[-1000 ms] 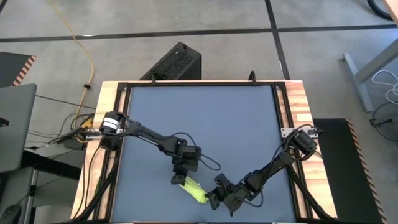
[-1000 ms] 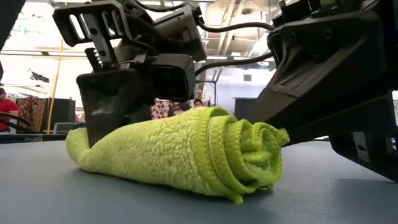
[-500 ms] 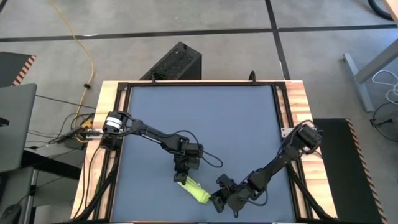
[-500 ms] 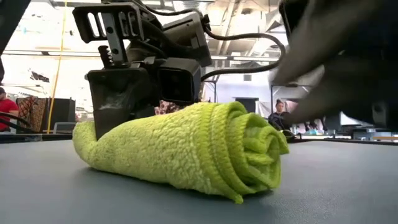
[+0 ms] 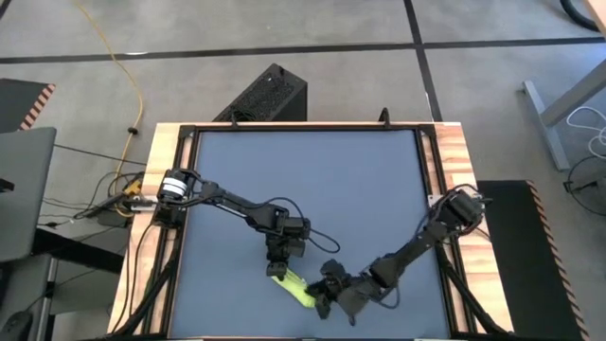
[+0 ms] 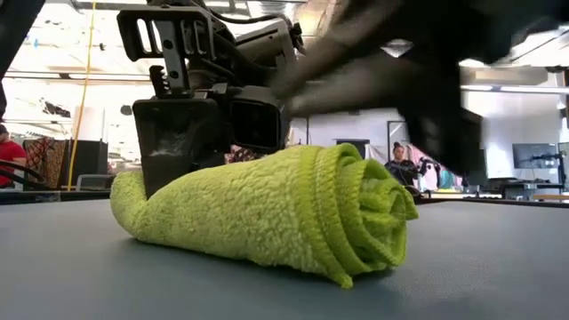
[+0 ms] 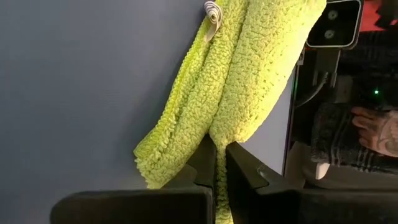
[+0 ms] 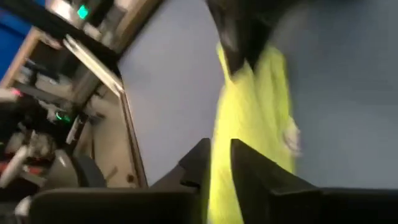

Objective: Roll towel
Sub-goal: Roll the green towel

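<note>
The towel (image 5: 294, 288) lies rolled into a short, fat cylinder on the dark blue-grey mat (image 5: 312, 180), close to the table's near edge and roughly at its middle; in the low view (image 6: 276, 213) its spiral end faces the camera and the roll tapers toward the far end. The left gripper (image 5: 277, 269) sits at that far end with its fingers clamped together on a fold of the cloth, which the left wrist view (image 7: 214, 171) shows pinched between the two dark fingers. The right gripper (image 5: 322, 296) is at the near, spiral end; its own camera (image 8: 217, 171) shows green cloth lying between its slightly parted fingers, but whether they press on it I cannot tell. Compared with a second ago, the left gripper has crept toward the centre of the table and the roll has shifted a little with it, while the right gripper, then low beside the spiral end, now passes as a blur above the roll in the low view.
</note>
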Controlling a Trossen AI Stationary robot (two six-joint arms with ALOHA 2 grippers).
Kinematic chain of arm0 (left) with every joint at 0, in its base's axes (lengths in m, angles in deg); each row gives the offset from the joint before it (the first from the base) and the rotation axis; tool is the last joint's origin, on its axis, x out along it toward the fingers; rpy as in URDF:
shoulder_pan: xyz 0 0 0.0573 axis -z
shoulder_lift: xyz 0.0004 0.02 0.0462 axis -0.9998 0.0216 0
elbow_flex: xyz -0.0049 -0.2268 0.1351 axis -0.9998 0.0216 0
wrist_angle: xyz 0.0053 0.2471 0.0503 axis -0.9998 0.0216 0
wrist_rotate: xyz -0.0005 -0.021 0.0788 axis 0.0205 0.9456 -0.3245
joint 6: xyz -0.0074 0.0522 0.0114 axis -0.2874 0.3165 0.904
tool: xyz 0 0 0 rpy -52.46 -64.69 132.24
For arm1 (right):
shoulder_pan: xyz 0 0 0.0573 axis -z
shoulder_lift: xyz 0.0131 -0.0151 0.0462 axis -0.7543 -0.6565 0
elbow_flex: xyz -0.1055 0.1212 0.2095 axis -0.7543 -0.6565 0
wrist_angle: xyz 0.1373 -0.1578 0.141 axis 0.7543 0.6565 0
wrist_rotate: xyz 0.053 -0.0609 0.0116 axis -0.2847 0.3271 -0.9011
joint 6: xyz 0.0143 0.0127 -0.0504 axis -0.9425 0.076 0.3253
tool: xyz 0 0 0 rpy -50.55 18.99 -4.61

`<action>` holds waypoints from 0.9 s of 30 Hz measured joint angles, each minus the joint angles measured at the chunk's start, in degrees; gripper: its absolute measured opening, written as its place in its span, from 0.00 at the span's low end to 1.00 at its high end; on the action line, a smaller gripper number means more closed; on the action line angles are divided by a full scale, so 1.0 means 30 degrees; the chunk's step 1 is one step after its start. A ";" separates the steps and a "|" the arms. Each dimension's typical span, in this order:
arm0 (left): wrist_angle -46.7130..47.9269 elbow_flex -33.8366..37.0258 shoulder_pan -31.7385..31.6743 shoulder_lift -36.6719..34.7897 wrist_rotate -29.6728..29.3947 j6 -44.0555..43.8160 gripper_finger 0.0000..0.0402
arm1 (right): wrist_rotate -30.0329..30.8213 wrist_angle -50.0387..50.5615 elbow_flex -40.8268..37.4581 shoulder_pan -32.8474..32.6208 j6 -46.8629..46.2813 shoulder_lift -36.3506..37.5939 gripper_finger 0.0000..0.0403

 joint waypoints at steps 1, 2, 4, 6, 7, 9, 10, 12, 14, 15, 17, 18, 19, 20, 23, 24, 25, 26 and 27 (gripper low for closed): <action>0.0014 -0.0004 -0.0007 0.0000 0.0004 -0.0026 0.00 | 0.0013 -0.0417 0.0256 0.0213 0.0289 -0.0206 0.18; 0.0019 -0.0004 -0.0007 0.0000 -0.0005 -0.0100 0.00 | -0.0009 -0.0859 0.0418 0.0310 0.0636 -0.0340 0.15; 0.0048 -0.0011 -0.0029 0.0000 0.0004 -0.0251 0.00 | -0.0535 -0.1055 0.0721 0.0494 0.1320 -0.0648 0.10; 0.0060 -0.0012 -0.0051 0.0000 -0.0009 -0.0380 0.00 | -0.1234 -0.0967 0.0907 0.0583 0.1584 -0.0985 0.05; 0.0072 -0.0012 -0.0068 0.0000 -0.0018 -0.0449 0.00 | -0.1550 -0.0869 0.0948 0.0596 0.1662 -0.1105 0.03; 0.0093 -0.0012 -0.0102 0.0000 0.0064 -0.0522 0.00 | -0.1917 -0.0884 0.1060 0.0694 0.1422 -0.1294 0.03; 0.0113 -0.0012 -0.0102 0.0000 0.0077 -0.0522 0.00 | -0.1924 -0.0715 0.1075 0.0709 0.0997 -0.1404 0.04; 0.0130 -0.0012 -0.0117 0.0000 0.0135 -0.0514 0.00 | -0.1922 0.0042 0.1079 0.0822 0.0075 -0.1494 0.05; 0.0121 -0.0004 -0.0118 -0.0002 0.0183 -0.0511 0.00 | -0.1885 0.1080 0.1064 0.0829 -0.0740 -0.1526 0.05; 0.0126 -0.0004 -0.0138 -0.0007 0.0240 -0.0495 0.01 | -0.1851 0.1320 0.1064 0.0829 -0.0929 -0.1525 0.05; 0.0121 0.0003 -0.0251 -0.0007 0.0386 -0.0441 0.04 | -0.1869 0.1550 0.1064 0.0836 -0.1003 -0.1504 0.04; 0.0128 0.0003 -0.0326 -0.0007 0.0454 -0.0420 0.06 | -0.1900 0.1676 0.1064 0.0829 -0.1112 -0.1504 0.04; 0.0128 0.0003 -0.0433 -0.0007 0.0602 -0.0371 0.08 | -0.1950 0.1916 0.1064 0.0829 -0.1407 -0.1504 0.04; 0.0144 0.0008 -0.0556 -0.0007 0.0745 -0.0297 0.10 | -0.1958 0.2345 0.1064 0.0829 -0.1779 -0.1494 0.04; 0.0261 0.0013 -0.1027 -0.0014 0.1456 0.0219 0.18 | -0.1880 0.3373 0.1064 0.0840 -0.2561 -0.1489 0.04; 0.0436 0.0027 -0.1233 -0.0086 0.1748 0.0518 0.20 | -0.1880 0.3482 0.1064 0.0843 -0.2636 -0.1481 0.04; 0.0584 0.0036 -0.1425 -0.0134 0.1913 0.0812 0.22 | -0.1880 0.3512 0.1071 0.0843 -0.2656 -0.1474 0.04; 0.0813 0.0043 -0.1631 -0.0210 0.1997 0.1170 0.24 | -0.1880 0.3573 0.1065 0.0836 -0.2723 -0.1467 0.04; 0.1249 0.0047 -0.1833 -0.0419 0.1888 0.1740 0.26 | -0.1875 0.3654 0.1071 0.0836 -0.2803 -0.1467 0.04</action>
